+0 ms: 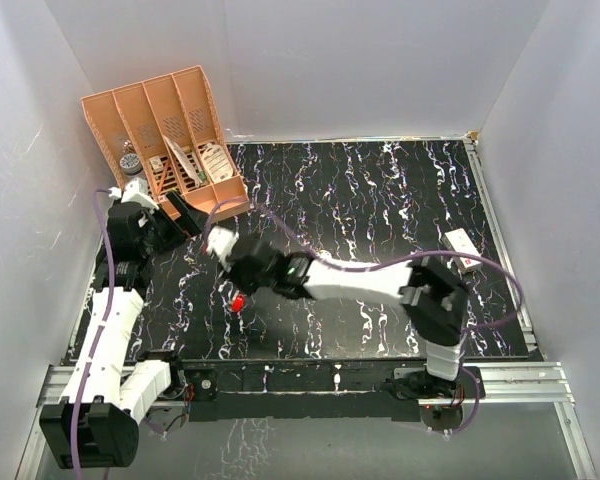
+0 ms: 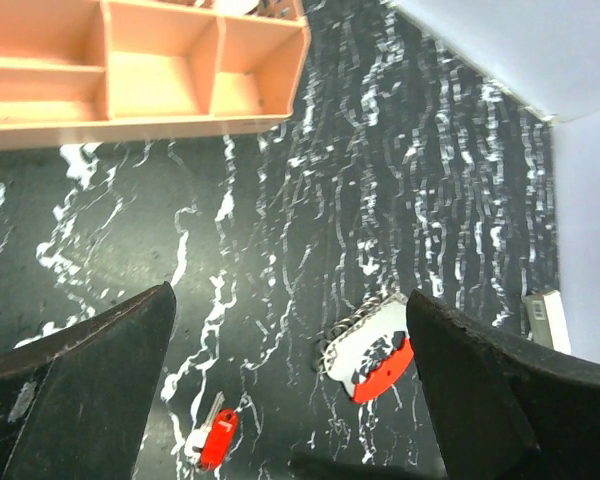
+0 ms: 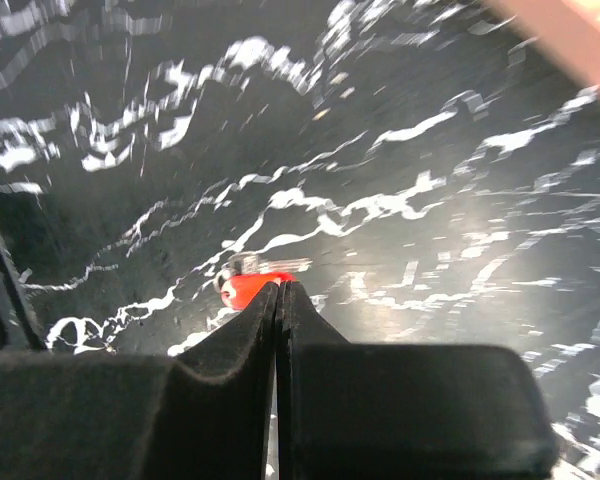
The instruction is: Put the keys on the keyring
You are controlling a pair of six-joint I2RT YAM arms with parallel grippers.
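The key (image 1: 238,300), a tiny red-headed piece with a pale blade, lies on the black marbled table. It also shows in the left wrist view (image 2: 215,438) and in the right wrist view (image 3: 248,289). The keyring (image 2: 372,352), a white and red oval loop with a small chain, lies flat to the right of the key; its white part shows in the top view (image 1: 218,240). My right gripper (image 1: 238,272) is shut and empty, its tips (image 3: 280,286) just short of the key. My left gripper (image 2: 290,295) is open and empty, held above the table near the rack (image 1: 185,215).
An orange slotted rack (image 1: 165,130) with a few small items stands at the back left, close to my left gripper; its edge shows in the left wrist view (image 2: 140,70). A small white box (image 1: 463,250) lies near the right edge. White walls surround the table.
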